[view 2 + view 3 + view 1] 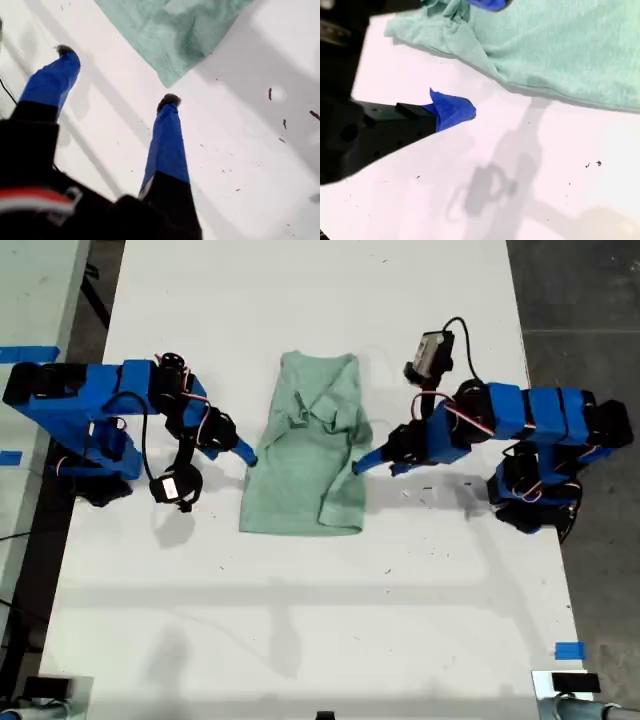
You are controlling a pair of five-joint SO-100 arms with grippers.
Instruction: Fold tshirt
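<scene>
First wrist view showed my first gripper (117, 75) spread wide and holding nothing, just short of a corner of the tshirt (175, 30). My second gripper (481, 57) was spread too, with one finger at the tshirt's bunched edge and nothing pinched. The tshirt lay partly folded on the white table (300, 620). It looked soft, light and floppy. A corner or edge seemed best to grab. No words could be read.
</scene>
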